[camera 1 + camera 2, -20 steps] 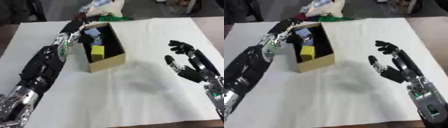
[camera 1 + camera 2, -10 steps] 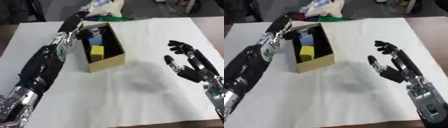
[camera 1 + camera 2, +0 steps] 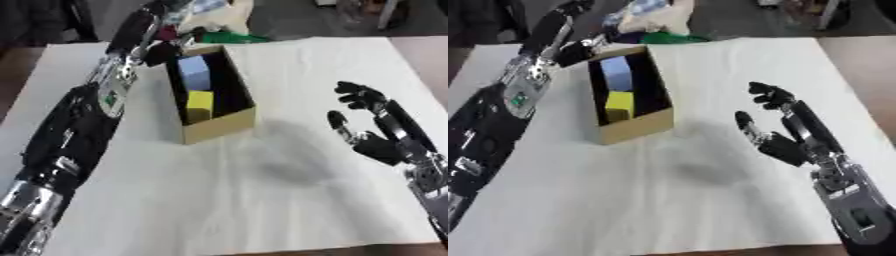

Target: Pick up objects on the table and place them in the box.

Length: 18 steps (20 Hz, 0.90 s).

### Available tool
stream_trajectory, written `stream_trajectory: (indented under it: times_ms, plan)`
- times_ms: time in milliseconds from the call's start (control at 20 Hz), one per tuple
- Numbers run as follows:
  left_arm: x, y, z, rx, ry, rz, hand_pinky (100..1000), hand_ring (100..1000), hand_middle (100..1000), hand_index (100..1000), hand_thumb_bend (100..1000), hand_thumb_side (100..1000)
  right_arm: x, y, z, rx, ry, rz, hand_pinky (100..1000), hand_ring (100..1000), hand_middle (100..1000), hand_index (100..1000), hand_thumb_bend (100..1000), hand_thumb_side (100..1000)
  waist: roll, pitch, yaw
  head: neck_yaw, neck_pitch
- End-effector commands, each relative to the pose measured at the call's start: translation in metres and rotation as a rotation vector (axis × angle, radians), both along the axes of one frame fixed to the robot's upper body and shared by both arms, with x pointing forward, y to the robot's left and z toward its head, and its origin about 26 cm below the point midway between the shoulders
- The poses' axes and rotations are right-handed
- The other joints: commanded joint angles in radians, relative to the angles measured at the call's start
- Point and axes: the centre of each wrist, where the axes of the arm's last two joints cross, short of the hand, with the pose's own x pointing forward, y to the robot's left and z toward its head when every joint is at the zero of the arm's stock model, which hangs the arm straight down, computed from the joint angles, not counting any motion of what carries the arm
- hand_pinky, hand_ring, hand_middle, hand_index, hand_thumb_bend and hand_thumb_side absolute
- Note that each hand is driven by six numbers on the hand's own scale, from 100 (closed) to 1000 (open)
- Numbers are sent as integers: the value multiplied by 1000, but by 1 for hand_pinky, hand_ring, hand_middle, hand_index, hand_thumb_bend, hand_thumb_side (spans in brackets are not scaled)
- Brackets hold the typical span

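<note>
An open cardboard box [image 3: 219, 125] stands on the white cloth at the left of centre. Inside it lie a light blue block [image 3: 194, 72] at the far end and a yellow block [image 3: 199, 103] nearer me. My left arm stretches up the left side, and its left hand [image 3: 163, 50] hovers at the box's far left corner, fingers relaxed and open, holding nothing that shows. My right hand [image 3: 785, 146] stands on the right, palm inward and fingers pointing forward, open and empty, well away from the box.
Beyond the table's far edge lies a pile with a pale bag [image 3: 654, 17] and something green [image 3: 229, 37]. A white cloth [image 3: 262, 200] covers the table. Brown table edge [image 3: 429, 55] shows at the right.
My left hand has risen at the box's far left corner. The right hand has stayed put.
</note>
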Motion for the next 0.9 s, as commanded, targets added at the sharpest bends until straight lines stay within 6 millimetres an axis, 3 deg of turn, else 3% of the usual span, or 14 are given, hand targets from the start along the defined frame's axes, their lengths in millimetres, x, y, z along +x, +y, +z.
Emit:
stream_trajectory:
  times_ms: [50, 200, 250, 300, 600, 900]
  plan:
    - [-12, 15, 17, -6, -89, -51, 831, 867, 805, 957, 448, 957, 0, -3, 10, 17, -36, -13, 811, 834, 849, 958, 260, 807, -2, -20, 2, -6, -1]
    - [-23, 22, 19, -23, -105, -106, 831, 867, 805, 957, 448, 957, 0, -3, 9, 18, -37, -14, 811, 834, 849, 958, 260, 807, -2, -20, 3, -6, -1]
    - [-26, 24, 21, -30, -102, -111, 818, 854, 786, 948, 383, 946, 0, -3, 10, 20, -39, -17, 800, 823, 839, 953, 242, 784, -2, -18, 5, -9, -3]
    - [-29, 25, 19, -43, -101, -118, 818, 854, 785, 948, 378, 947, 0, -5, 13, 36, -51, -27, 799, 822, 839, 953, 239, 781, -2, -12, 15, -19, -8]
    - [-57, 29, -6, -123, -84, -184, 817, 853, 782, 945, 352, 956, -2, -8, 16, 87, -92, -70, 796, 819, 836, 949, 221, 770, -6, -2, 40, -34, -16]
    - [-89, 29, -30, -205, -30, -237, 818, 853, 780, 944, 339, 964, -2, -5, 15, 98, -93, -71, 796, 819, 835, 949, 217, 767, -9, -7, 36, -25, -10]
